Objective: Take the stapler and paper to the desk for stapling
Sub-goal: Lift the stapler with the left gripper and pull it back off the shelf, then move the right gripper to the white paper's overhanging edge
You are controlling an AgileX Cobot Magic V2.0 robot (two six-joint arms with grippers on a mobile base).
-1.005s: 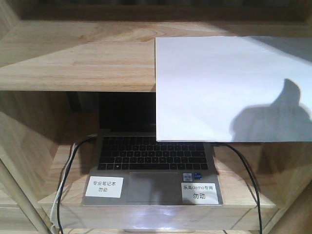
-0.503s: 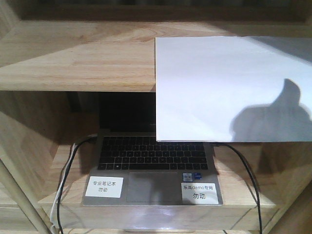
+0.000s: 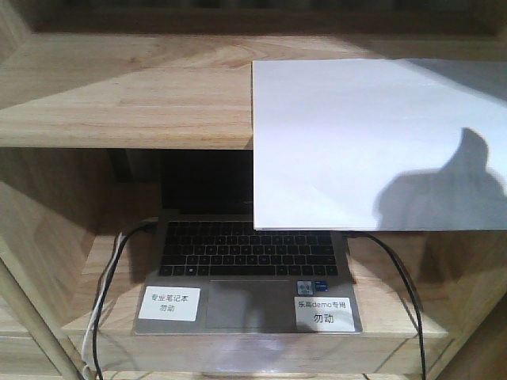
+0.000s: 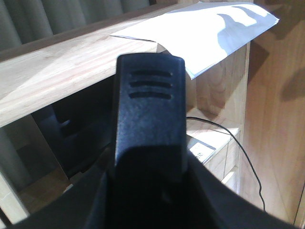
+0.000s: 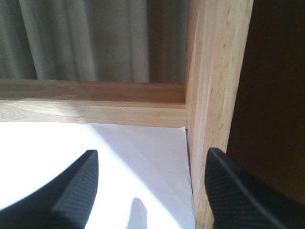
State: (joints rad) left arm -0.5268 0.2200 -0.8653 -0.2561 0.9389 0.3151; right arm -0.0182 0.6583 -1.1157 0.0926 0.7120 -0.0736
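Left tool [image 4: 150, 210]: pressed onto a black moulded body with three grooves, judged to be the stapler [image 4: 150, 109], held clear of the shelving, presumably for carrying to the table. Upper shelf board [image 3: 127, 95]: light wood, with an open laptop [image 3: 245, 257] in the bay beneath. Paper [image 3: 356, 134]: one white sheet lay on that board's right end, its front edge overhanging the laptop bay, which left a free lip to pinch. Right tool [image 5: 152, 160]: fingers spread wide above the sheet near its rear corner, beside the shelf upright [image 5: 217, 95], holding nothing. Table: not in view.
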